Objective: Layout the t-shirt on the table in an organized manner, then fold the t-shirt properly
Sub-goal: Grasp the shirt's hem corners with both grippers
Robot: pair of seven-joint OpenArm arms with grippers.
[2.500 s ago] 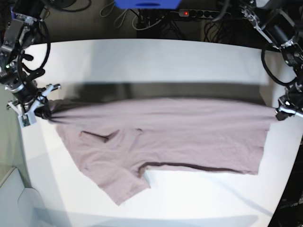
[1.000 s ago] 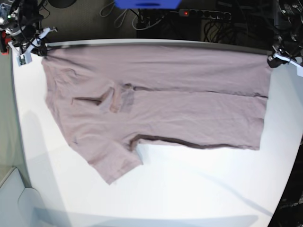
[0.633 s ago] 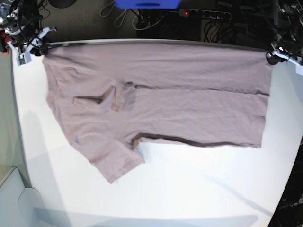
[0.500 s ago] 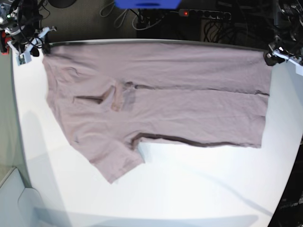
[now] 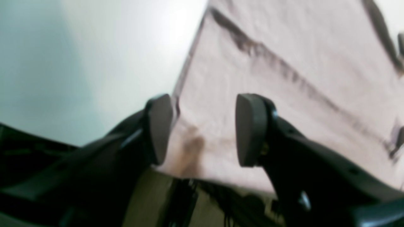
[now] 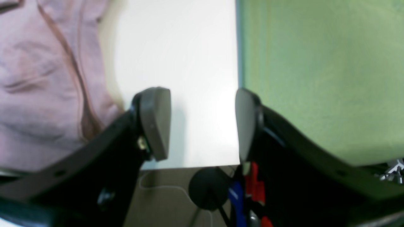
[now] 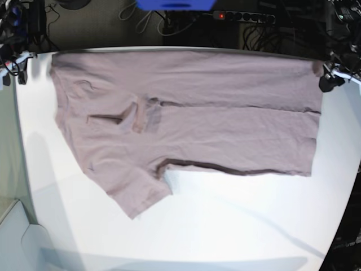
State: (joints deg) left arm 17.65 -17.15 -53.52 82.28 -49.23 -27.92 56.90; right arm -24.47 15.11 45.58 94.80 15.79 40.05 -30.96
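Claws (image 5: 203,129) (image 6: 202,123) agape, t-shirt (image 7: 186,118) unheld

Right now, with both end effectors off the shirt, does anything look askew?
Yes: the t-shirt is not flat. A bunched fold sits near its left-middle, and its far edge lies along the table edge.

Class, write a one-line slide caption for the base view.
Mauve t-shirt spread across the white table, both grippers open and clear at its far corners.
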